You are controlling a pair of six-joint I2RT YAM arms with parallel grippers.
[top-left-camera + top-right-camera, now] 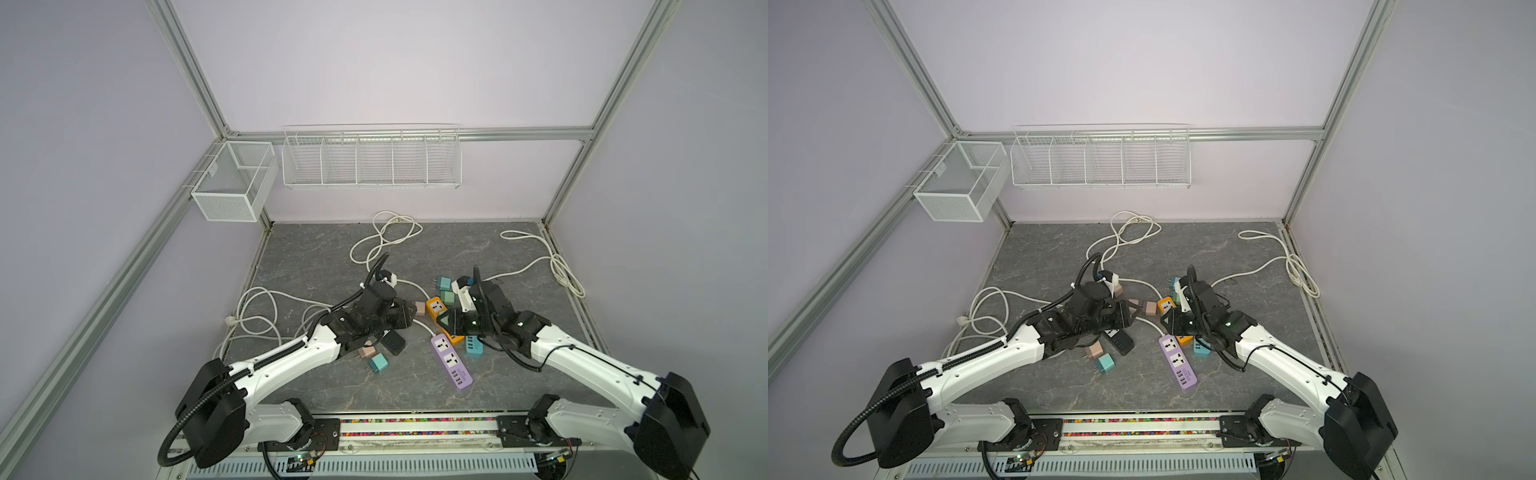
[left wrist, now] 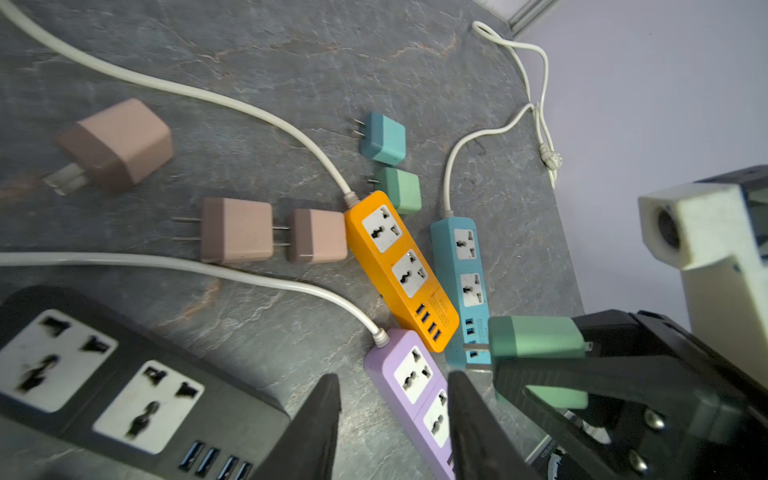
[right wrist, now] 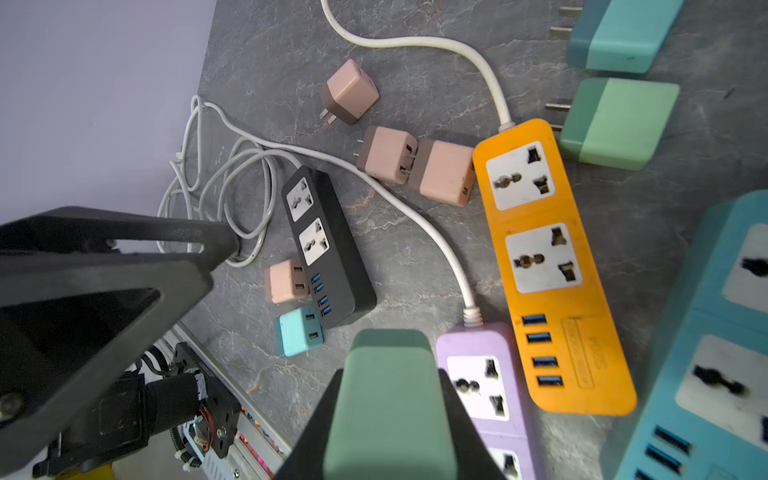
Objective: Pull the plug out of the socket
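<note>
Tabletop (image 1: 311, 257), green plug (image 3: 390, 407), orange strip label (image 3: 577, 353) blurred

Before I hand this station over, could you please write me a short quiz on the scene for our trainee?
1. True or false: the right gripper is shut on a green plug.
2. Which one do the two joined pink plugs lie against? A the orange strip; B the black strip; C the blue strip.
3. Fill in the word: the left gripper is ___ and holds nothing.

Key: 1 true; 2 A; 3 open.
</note>
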